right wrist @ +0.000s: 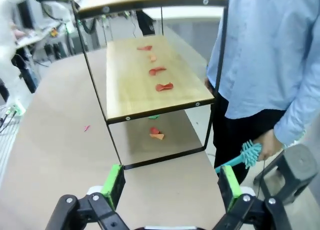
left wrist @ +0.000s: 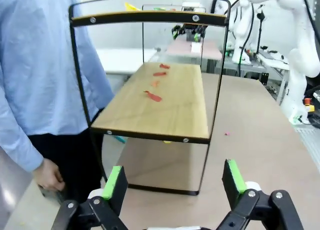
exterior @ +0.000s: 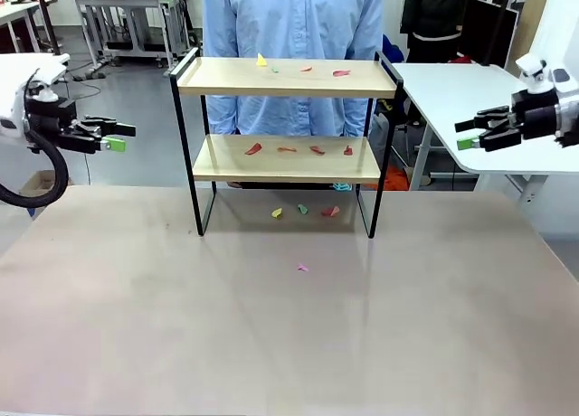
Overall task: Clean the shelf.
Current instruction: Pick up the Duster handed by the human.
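Both arms, front and wrist views. My left pincer (exterior: 121, 136) hangs released, jaws wide with nothing between them, above the counter (exterior: 271, 335). My right pincer (exterior: 464, 135) hangs the same way, released and empty. The shelf (exterior: 285, 77) stands on the counter between the two pincers, well apart from each, one end turned towards each.

From the left wrist, the shelf (left wrist: 165, 110) lies straight ahead of the left pincer (left wrist: 174, 177), end-on. From the right wrist, the shelf (right wrist: 135, 85) lies straight ahead of the right pincer (right wrist: 170, 182).

Red scraps (exterior: 253, 148) lie in a row on the lower board. A yellow scrap (exterior: 261, 61) and more small scraps lie on the upper board. Other scraps (exterior: 302, 210) lie on the counter under the shelf. A pink scrap (exterior: 302, 268) lies on the counter on my side of the shelf.

A person in a blue shirt (exterior: 289, 18) stands behind the shelf. Ahead and to the right of the right pincer, the person's hand (right wrist: 270, 145) holds a teal brush (right wrist: 248, 154).
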